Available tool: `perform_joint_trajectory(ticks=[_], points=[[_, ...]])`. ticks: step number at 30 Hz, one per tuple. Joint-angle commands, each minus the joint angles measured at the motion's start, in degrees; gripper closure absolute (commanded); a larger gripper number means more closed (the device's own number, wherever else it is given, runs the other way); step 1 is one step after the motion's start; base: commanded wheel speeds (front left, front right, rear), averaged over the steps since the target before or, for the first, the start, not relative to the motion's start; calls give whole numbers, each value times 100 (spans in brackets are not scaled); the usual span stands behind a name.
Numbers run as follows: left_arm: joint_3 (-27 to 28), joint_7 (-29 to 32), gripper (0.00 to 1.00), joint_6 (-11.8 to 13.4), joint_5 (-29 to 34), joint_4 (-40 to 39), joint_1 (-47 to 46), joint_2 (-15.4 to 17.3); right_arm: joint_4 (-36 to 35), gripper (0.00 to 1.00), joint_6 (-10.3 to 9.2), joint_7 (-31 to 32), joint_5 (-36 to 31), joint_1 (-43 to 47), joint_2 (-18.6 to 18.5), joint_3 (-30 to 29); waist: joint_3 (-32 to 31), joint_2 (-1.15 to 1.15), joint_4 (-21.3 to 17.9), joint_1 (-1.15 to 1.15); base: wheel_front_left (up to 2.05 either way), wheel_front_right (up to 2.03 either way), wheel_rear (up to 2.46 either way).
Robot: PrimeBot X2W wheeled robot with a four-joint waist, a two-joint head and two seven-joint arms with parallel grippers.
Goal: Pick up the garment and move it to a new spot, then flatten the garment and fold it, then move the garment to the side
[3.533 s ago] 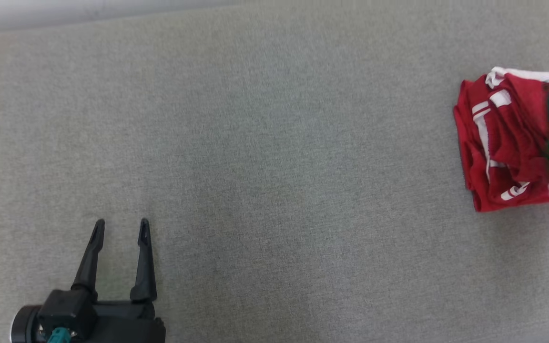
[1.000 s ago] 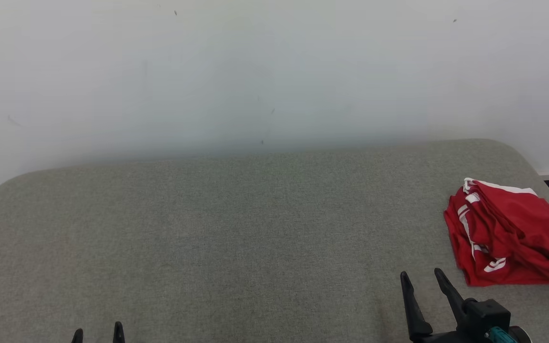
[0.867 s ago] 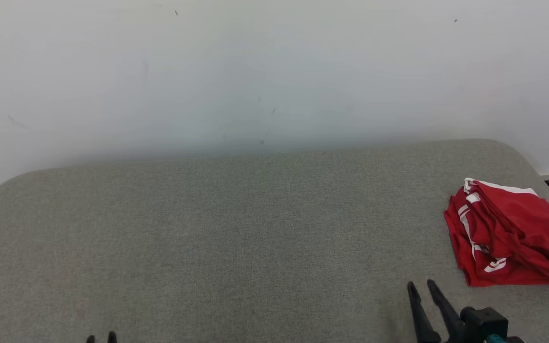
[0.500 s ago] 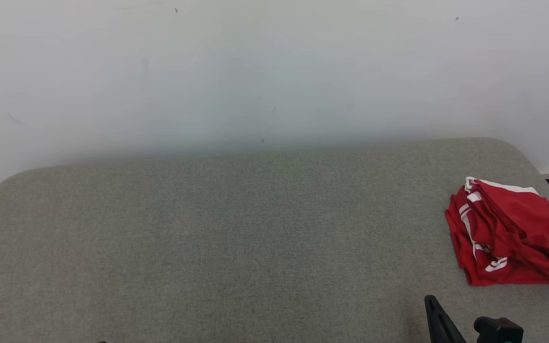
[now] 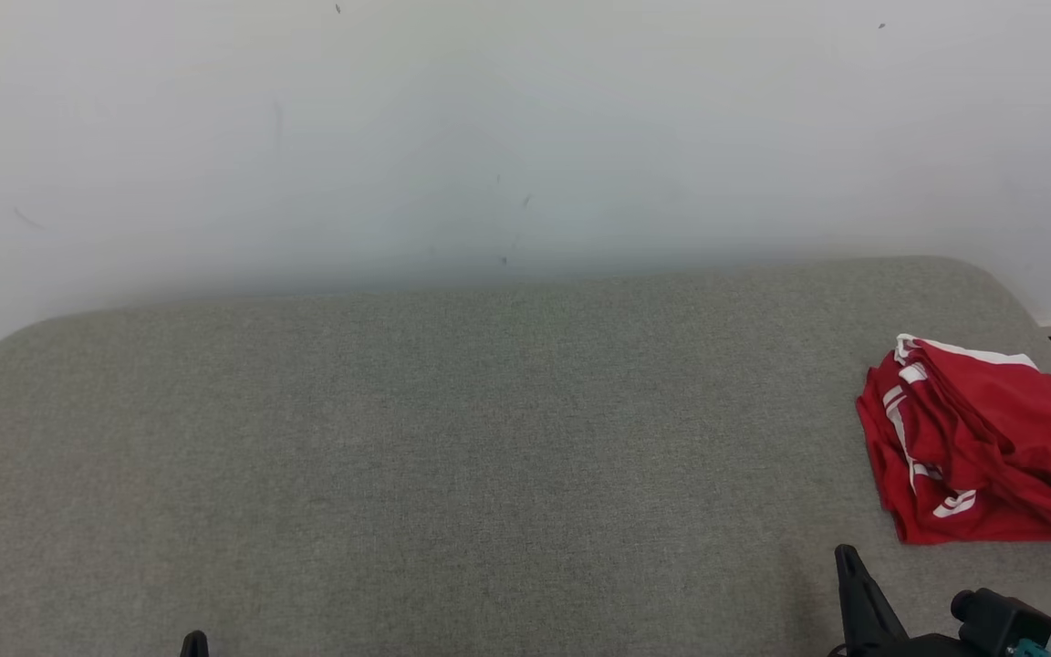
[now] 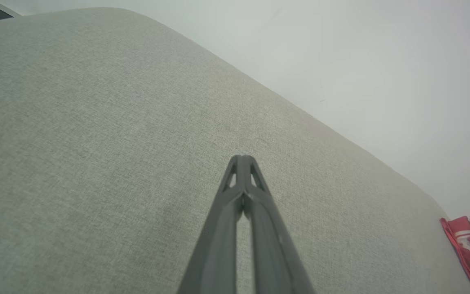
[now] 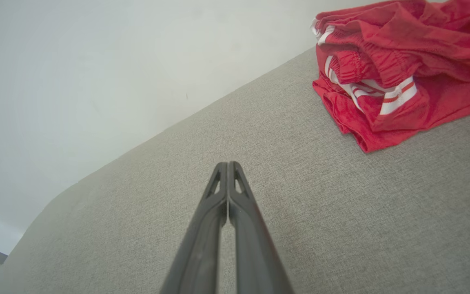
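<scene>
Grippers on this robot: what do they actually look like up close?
Each gripper is a pair of long, slim, matte dark grey fingers that taper to a narrow tip. On the left gripper and the right gripper, small triangular cut-outs sit near the tips. In the head view, a black blocky base with a teal connector sits behind the right one.

A bundled red garment [image 5: 982, 447] with white stripes lies at the right end of the grey cushion [image 5: 452, 438], below a white wall [image 5: 489, 128]. Near it, the right gripper [image 5: 846, 553] points up, fingers pressed together. The left gripper [image 5: 193, 641] pokes up well apart.
</scene>
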Motion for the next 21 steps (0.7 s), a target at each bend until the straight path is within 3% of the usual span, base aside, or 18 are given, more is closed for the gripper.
perform_joint_trajectory(ticks=[1, 21], points=[[20, 42, 100, -35, -228, -80, -190, 29, -119, 100, -3, 45, 248, -154, 0, -44, 8, 0, 2, 0, 0, 0, 0], [48, 469, 100, -162, -1877, -41, -523, 42, -296, 100, -5, 408, 1919, -272, 2, -251, 111, 0, 24, 0, 0, 0, 0]])
